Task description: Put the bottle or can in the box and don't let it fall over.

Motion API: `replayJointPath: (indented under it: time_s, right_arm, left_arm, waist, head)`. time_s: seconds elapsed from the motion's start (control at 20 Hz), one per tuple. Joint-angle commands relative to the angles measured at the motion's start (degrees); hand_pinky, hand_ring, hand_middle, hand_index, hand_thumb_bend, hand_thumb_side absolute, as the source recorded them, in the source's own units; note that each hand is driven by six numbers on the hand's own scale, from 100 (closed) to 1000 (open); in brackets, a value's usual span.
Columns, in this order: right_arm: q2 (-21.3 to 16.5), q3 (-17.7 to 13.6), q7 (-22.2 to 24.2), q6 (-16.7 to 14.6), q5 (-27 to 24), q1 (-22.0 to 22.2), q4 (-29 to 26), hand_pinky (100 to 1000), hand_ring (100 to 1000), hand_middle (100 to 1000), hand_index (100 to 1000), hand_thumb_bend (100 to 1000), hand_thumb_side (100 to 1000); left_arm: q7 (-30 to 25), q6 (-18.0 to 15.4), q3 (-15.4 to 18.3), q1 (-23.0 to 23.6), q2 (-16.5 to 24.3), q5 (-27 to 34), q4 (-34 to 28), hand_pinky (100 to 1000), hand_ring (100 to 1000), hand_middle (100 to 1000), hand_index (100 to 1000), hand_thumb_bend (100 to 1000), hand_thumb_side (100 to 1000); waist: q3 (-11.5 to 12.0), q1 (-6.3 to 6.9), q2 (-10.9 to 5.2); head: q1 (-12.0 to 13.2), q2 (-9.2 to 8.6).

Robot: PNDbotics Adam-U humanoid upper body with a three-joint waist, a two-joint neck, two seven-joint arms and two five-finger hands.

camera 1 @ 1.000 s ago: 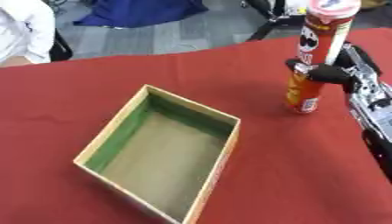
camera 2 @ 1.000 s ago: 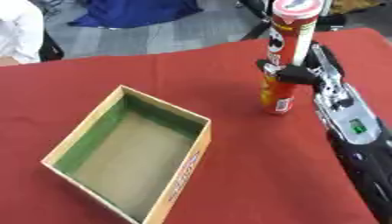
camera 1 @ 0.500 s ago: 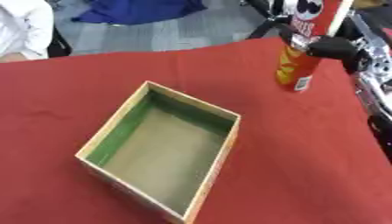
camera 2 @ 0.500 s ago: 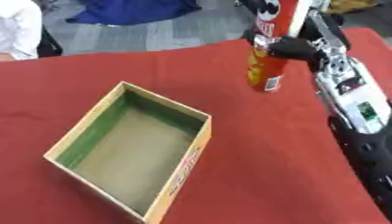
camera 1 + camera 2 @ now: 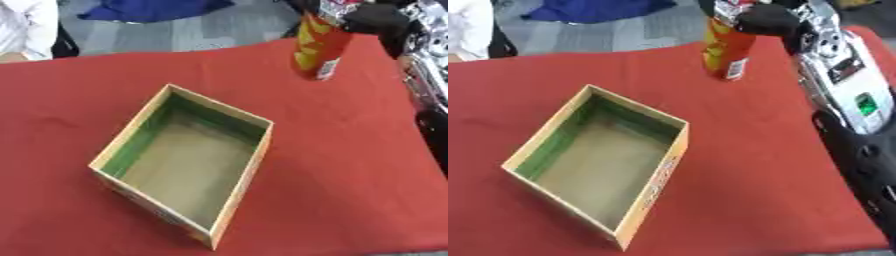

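A tall red and yellow can (image 5: 726,47) hangs upright above the red tablecloth (image 5: 350,150) at the upper right. My right hand (image 5: 765,21) is shut on its middle, and the can's top runs out of view. An open cardboard box (image 5: 188,155) with a green inner wall sits at the centre left. The can is up and to the right of the box, well apart from it. My left hand is not in view.
My right arm (image 5: 846,95) runs down the right side of the views. Beyond the table's far edge lie a grey floor and a blue cloth (image 5: 153,9). A person's white sleeve (image 5: 26,27) shows at the upper left corner.
My right hand has lifted the can off the cloth and carried it up and to the left. The box has stayed where it was.
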Motion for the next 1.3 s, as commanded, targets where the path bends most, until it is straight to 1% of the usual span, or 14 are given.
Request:
replayJointPath:
  time_s: [0.05,0.25,0.3,0.35,0.6,0.95,1.15,1.3]
  right_arm:
    - [0.9,1.3,0.7,2.6,-1.0,-2.1,-4.4,865,749,478,570,500,156]
    - [3.5,3.2,2.2,4.6,-1.3,-3.1,-5.9,862,748,480,574,503,156]
    - [4.2,3.7,2.6,4.9,-1.3,-3.3,-5.9,861,748,481,575,545,125]
    - [5.0,4.2,3.0,5.1,-1.2,-3.4,-5.8,861,748,481,575,504,156]
    - [8.3,7.2,5.4,6.0,-0.2,-4.0,-5.3,856,744,481,576,507,154]
    - [12.8,11.8,8.8,7.4,1.4,-3.6,-3.8,854,742,479,575,508,149]
    - [14.0,13.6,9.9,7.8,2.2,-2.7,-2.8,854,743,480,576,510,149]
    - [14.5,14.3,10.0,7.0,2.6,-2.1,-2.1,854,746,483,581,511,149]
  left_arm:
    - [-0.3,0.0,0.1,-0.3,2.5,-0.4,-0.7,793,807,770,830,483,834]
    - [-0.3,0.0,0.0,-0.4,2.5,-1.0,-0.7,792,806,768,829,486,832]
    - [-0.3,0.1,0.0,-0.4,2.5,-1.1,-0.7,792,805,768,829,482,834]
    - [-0.4,0.1,0.0,-0.4,2.5,-1.2,-0.7,792,805,768,829,488,832]
    - [-0.4,0.2,0.0,-0.4,2.4,-1.4,-0.7,792,805,768,829,487,832]
    - [-0.5,0.2,-0.1,-0.6,2.4,-1.4,-0.8,792,805,768,829,487,832]
    - [-0.5,0.3,-0.1,-0.6,2.5,-1.4,-0.9,792,805,767,829,486,832]
    - [-0.4,0.3,0.0,-0.7,2.4,-1.3,-0.9,792,805,767,829,486,833]
  waist:
    - [0.0,-0.16,-1.20]
    - [0.2,-0.46,-1.34]
    - [0.3,-0.50,-1.34]
    - [0.4,-0.53,-1.33]
    - [0.7,-0.76,-1.21]
    - [1.0,-1.07,-1.09]
    - [1.1,-1.12,-0.92]
    - [1.2,-1.12,-0.78]
  head:
    - [0.3,0.54]
    - [0.3,0.47]
    - [0.2,0.48]
    - [0.2,0.52]
    - [-0.3,0.67]
    - [-0.9,0.36]
    - [-0.9,0.44]
    - [-0.8,0.28]
